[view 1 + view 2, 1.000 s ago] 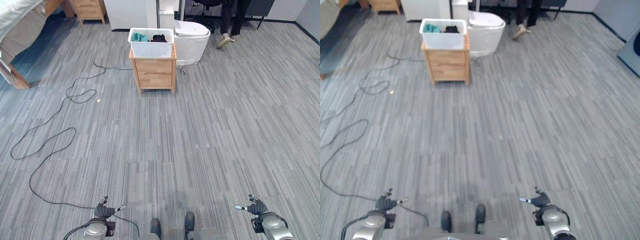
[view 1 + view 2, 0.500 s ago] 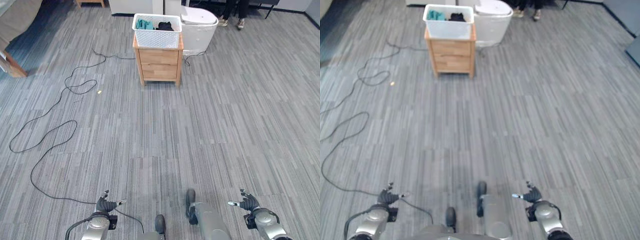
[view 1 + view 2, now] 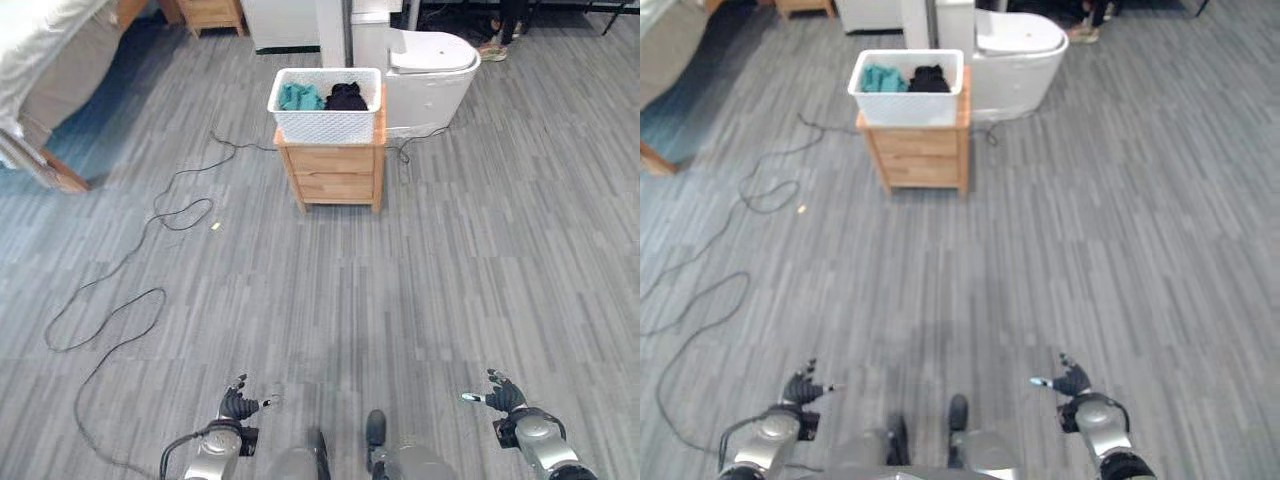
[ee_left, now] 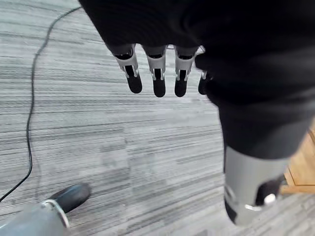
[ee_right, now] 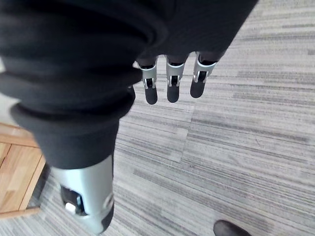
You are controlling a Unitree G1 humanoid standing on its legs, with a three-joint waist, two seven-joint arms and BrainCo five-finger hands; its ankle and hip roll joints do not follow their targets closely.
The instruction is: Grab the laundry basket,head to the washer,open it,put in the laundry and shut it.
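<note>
A white mesh laundry basket (image 3: 325, 124) stands on a small wooden nightstand (image 3: 338, 180) far ahead of me. Inside it lie a teal garment (image 3: 296, 96) and a black one (image 3: 347, 97). Right beside the stand is a low white toilet (image 3: 430, 78) with its lid down. My left hand (image 3: 238, 405) and right hand (image 3: 505, 394) hang low at my sides, far from the basket. Both are open and empty, with straight fingers (image 4: 155, 78) (image 5: 170, 83) over bare grey floor.
A bed (image 3: 40, 60) with pale bedding fills the far left corner. A wooden dresser (image 3: 212, 12) and a white cabinet (image 3: 290, 20) line the back wall. A person's shoes (image 3: 495, 47) show behind the toilet. Grey plank floor stretches between me and the nightstand.
The whole picture has shifted, so the camera moved; the basket and stand now look slightly larger and lower. Both hands stay open and low at my sides.
</note>
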